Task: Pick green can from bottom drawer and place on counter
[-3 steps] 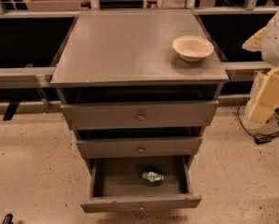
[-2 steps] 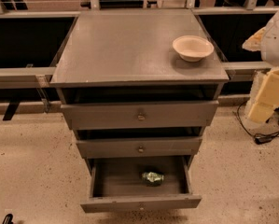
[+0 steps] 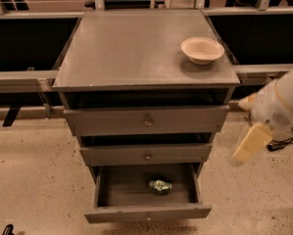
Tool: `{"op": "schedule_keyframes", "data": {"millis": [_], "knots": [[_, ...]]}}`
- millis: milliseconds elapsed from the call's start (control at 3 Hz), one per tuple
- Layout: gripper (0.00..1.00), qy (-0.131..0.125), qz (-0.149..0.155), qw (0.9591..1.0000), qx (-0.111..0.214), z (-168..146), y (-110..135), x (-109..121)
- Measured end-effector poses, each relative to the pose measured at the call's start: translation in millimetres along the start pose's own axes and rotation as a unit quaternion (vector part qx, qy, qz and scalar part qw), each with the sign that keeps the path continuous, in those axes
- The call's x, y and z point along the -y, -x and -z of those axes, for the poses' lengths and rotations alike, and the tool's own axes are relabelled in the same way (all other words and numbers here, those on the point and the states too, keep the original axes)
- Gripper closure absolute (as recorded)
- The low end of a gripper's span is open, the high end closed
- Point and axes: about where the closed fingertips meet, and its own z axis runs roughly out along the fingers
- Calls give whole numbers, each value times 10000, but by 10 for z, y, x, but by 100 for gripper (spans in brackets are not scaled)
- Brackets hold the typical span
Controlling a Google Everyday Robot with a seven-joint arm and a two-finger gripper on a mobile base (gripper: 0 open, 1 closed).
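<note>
Camera view: green can (image 3: 159, 186), pincer (image 3: 252, 142) right

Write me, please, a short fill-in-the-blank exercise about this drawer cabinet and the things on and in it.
1. The bottom drawer is ___, not shut, with the green can lying inside.
2. A cream ___ sits on the counter, near its right edge.
3. The gripper hangs beside the cabinet's ___ side as the picture shows it, apart from the green can.

Missing words: open; bowl; right.
</note>
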Motion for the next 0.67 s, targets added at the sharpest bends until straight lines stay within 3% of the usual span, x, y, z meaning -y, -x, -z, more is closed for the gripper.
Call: {"op": "schedule_keyframes", "data": {"millis": [333, 667], "knots": [[0, 331, -398, 9986, -104, -759, -410, -71], [0, 337, -387, 9985, -187, -844, -484, -78]]}}
